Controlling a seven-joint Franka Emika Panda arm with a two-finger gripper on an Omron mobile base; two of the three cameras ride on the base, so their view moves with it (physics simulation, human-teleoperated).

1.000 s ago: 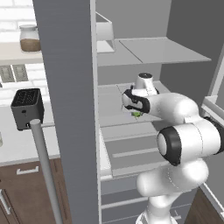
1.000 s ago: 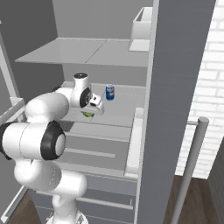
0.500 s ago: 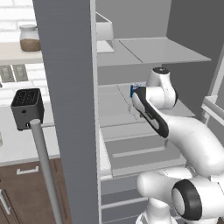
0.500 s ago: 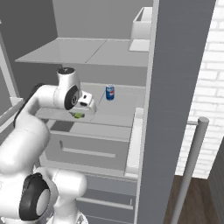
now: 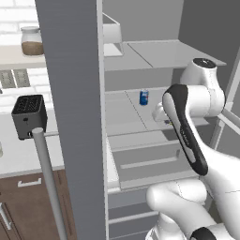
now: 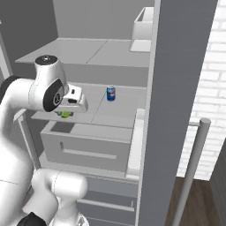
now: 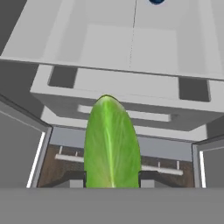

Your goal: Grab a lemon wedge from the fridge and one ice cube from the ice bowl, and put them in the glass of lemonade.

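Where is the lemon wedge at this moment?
The lemon wedge is held between the fingertips of the gripper, in front of the open fridge, left of the blue can in the right base view.

One soda can point(image 5: 144, 97), one toaster point(image 5: 28, 115), one jar point(image 5: 32, 41), one lemon wedge point(image 7: 112, 144).

The white arm rises from the base, bends at its dark elbow joint and reaches forward at mid height, its wrist turned so the hand hangs downward. The gripper point(image 6: 66, 114) sits beneath the white hand block, its jaws partly closed and clamped on the lemon wedge point(image 7: 112, 142), which stands between the two dark fingertips point(image 7: 78, 176) in the hand view.
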